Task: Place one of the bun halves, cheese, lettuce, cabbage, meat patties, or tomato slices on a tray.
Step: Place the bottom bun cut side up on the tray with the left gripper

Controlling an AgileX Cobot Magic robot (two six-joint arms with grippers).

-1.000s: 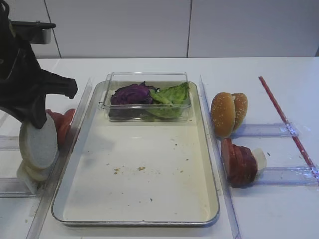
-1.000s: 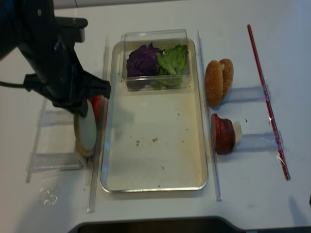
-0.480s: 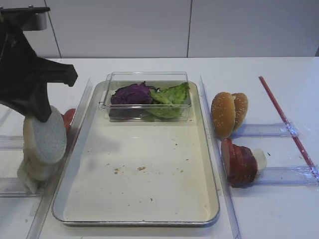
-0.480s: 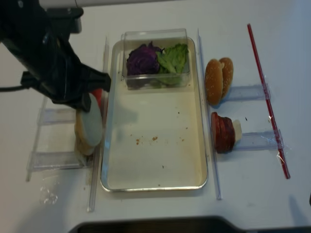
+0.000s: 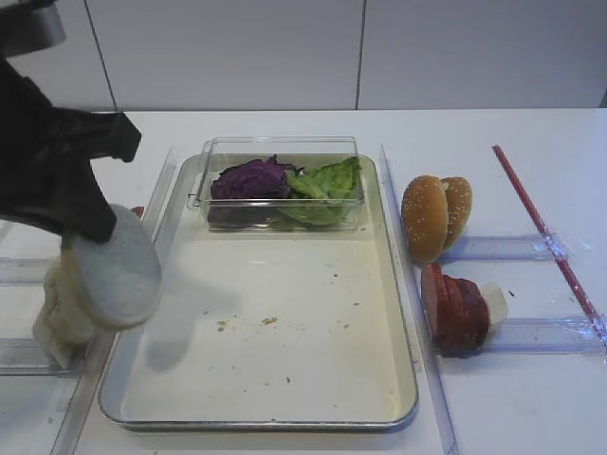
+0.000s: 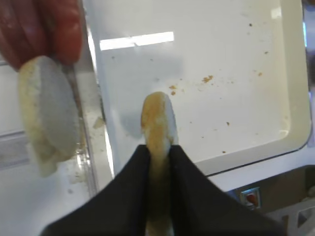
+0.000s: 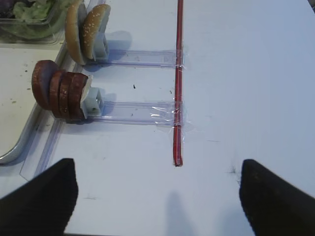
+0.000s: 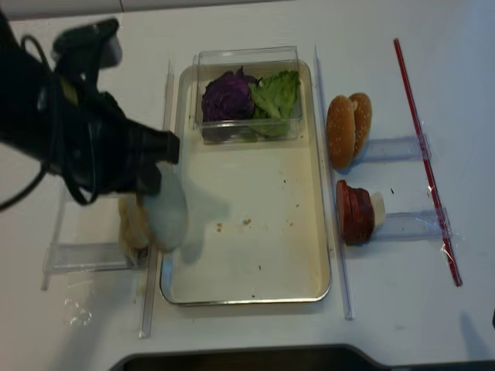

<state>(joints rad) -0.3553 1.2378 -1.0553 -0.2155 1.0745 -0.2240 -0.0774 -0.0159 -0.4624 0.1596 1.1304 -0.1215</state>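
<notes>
Over on the left side of both high views, the left gripper (image 6: pixel 158 147) has its fingers clamped tight on a pale bun half (image 5: pixel 116 280), pinching it edge-on so the white cut face shows toward the camera. That bun half hangs right over the left rim of the tray (image 5: pixel 285 422), lifted up, with its shadow falling on the cream surface below. From the left wrist view you can see it's squeezed between the two dark fingers (image 6: pixel 123 187), tan crust up, above the tray's edge. Just behind it, further left, the other bun halves (image 6: pixel 47 113) sit upright in their clear rack, and the tomato slices (image 6: pixel 42 27) are at the top left of that view. At the top of the tray there's a clear plastic box (image 5: pixel 281 182) with purple cabbage (image 5: pixel 249 179) on its left and green lettuce (image 5: pixel 327 182) on its right. Right of the tray, the sesame buns (image 5: pixel 434 216) stand on edge, and below them the meat patties (image 5: pixel 453 308) lean together in a row. A red stick (image 5: pixel 542 227) lies taped down at the far right. The right gripper (image 7: pixel 157 196) hovers well apart from all that, over bare table, fingers spread wide with nothing between them.
</notes>
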